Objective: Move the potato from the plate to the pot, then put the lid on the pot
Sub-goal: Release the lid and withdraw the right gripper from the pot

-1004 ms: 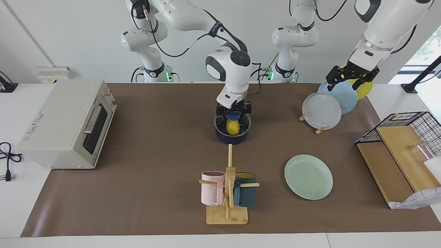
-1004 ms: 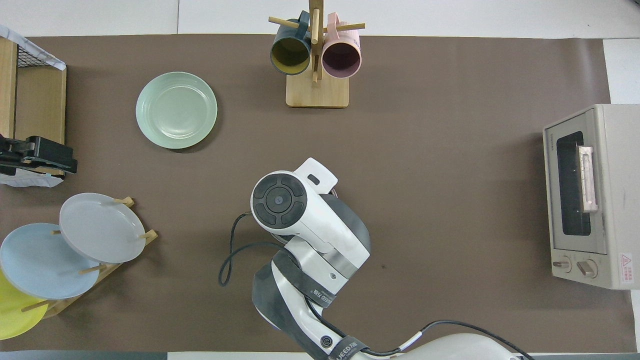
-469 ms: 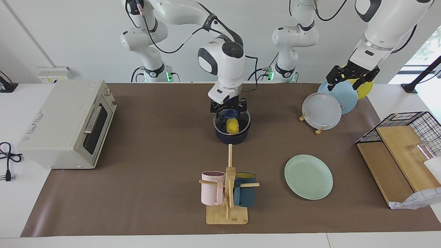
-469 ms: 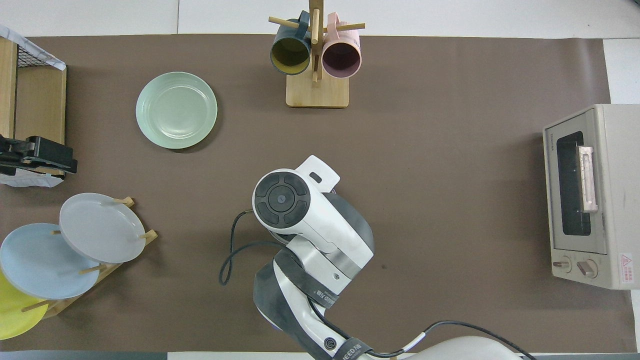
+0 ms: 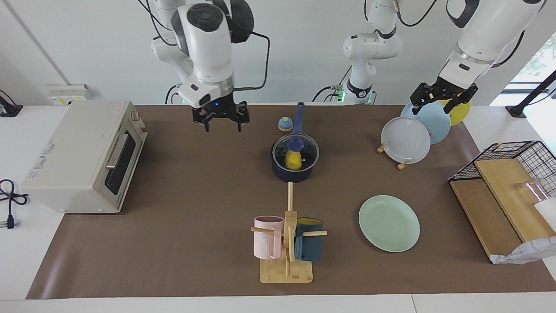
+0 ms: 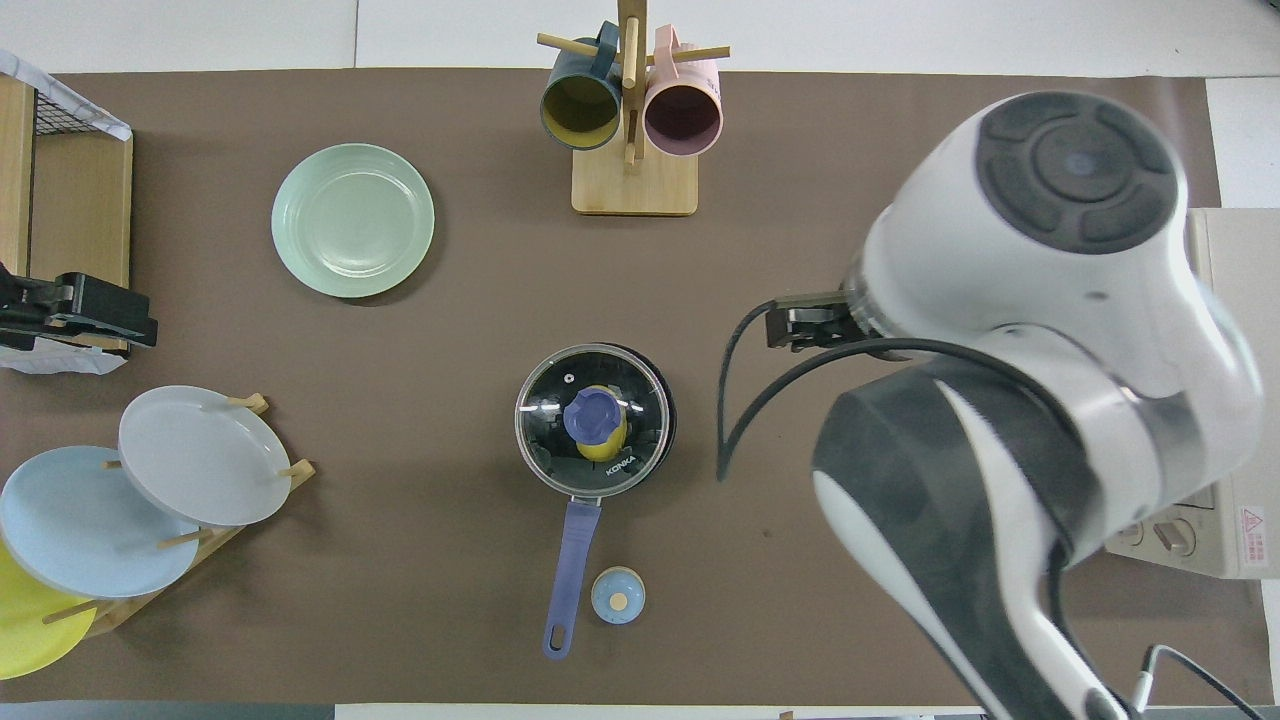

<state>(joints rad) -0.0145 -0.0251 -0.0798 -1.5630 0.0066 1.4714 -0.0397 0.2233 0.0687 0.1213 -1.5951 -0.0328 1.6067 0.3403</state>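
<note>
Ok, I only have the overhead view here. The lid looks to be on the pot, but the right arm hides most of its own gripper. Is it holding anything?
Observer: No. In the facing view the right gripper is up in the air over the mat between the oven and the pot. Its fingers are open with nothing in them.
Operator: Does the lid sit flat?
Observer: Yes. The lid lies level on the pot's rim, and the potato shows through the glass.
Operator: And the left gripper?
Observer: The left gripper hangs in the air above the rack plates, waiting, well away from the pot.
</note>
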